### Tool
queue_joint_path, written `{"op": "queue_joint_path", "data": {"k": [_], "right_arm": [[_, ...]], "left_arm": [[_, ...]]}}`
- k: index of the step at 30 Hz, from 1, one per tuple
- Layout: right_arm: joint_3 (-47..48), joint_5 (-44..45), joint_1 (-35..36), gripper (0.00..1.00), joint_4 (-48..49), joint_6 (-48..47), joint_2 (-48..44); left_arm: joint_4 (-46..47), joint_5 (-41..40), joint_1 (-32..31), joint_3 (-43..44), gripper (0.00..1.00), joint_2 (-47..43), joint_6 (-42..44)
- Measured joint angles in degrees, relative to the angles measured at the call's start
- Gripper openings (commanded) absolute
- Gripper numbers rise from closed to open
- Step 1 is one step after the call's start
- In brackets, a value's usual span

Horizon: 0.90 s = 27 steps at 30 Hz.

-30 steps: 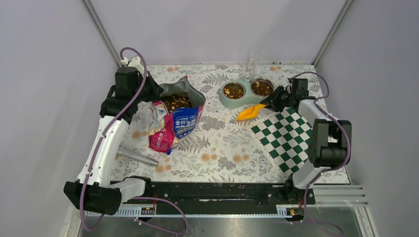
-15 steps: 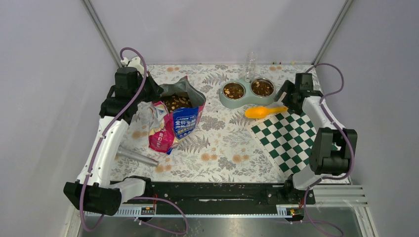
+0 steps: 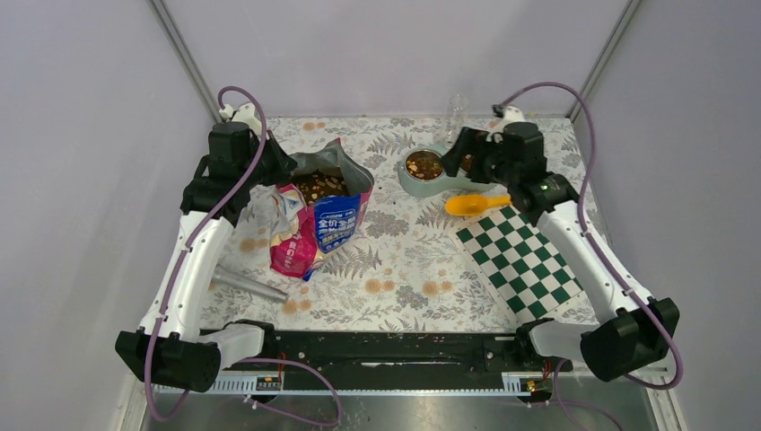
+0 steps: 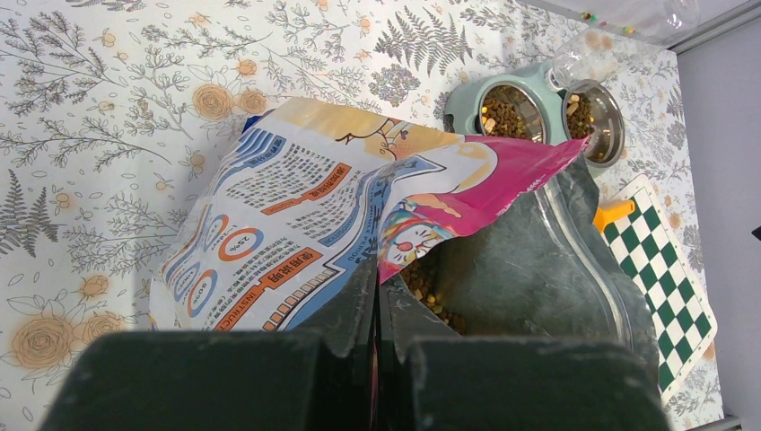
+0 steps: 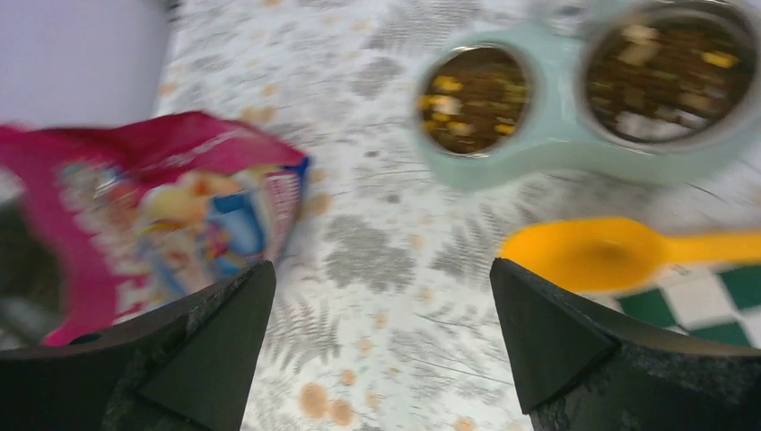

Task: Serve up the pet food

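Pet food [image 3: 320, 186] fills the open printed bag [image 3: 323, 220], which stands left of centre. More kibble lies in the mint double bowl [image 3: 413, 186]. My left gripper [image 3: 278, 166] is shut on the bag's rim. In the left wrist view its jaws [image 4: 375, 296] pinch the magenta edge of the bag [image 4: 296, 206], with kibble [image 4: 431, 292] just beyond. My right gripper [image 3: 462, 151] hovers open over the bowl's right side and holds nothing. The right wrist view shows its gripper [image 5: 381, 296] above the floral cloth. The orange scoop [image 5: 610, 251] lies free by the bowl [image 5: 547, 148]. From above, the scoop [image 3: 476, 203] rests at the mat's far corner.
A green-and-white checkered mat [image 3: 525, 256] lies at the right. A clear bottle [image 3: 456, 112] stands behind the bowl. A grey tube [image 3: 247, 285] lies at the near left. Grey walls close in on three sides.
My right gripper has opened and let go of the orange scoop, which now lies on the table. The right arm has swung left over the bowls. The left arm has not moved.
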Motion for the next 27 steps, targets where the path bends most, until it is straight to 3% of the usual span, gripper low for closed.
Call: {"op": "queue_joint_path", "data": {"k": [9,20,25,27], "right_arm": [[11.9,-2.1,19.3,0.95,4.6,-3.8,9.2],[29.6,0.0,29.5,0.83,1.5,-8.2,29.8],[35.0,2.7,31.5,0.51,0.6,-9.0,35.0],[36.9,4.2,31.7,0.24,0.6,-9.1,36.5]], "left_arm": [[-0.1,0.3,0.0,0.0,0.0,0.0,0.0],[-0.2,1.2,0.0,-0.7,0.0,-0.9,0.3],[-0.2,1.6,0.0,-0.7,0.0,-0.9,0.7],[-0.2,1.7,0.1,-0.7,0.0,-0.9,0.7]]}}
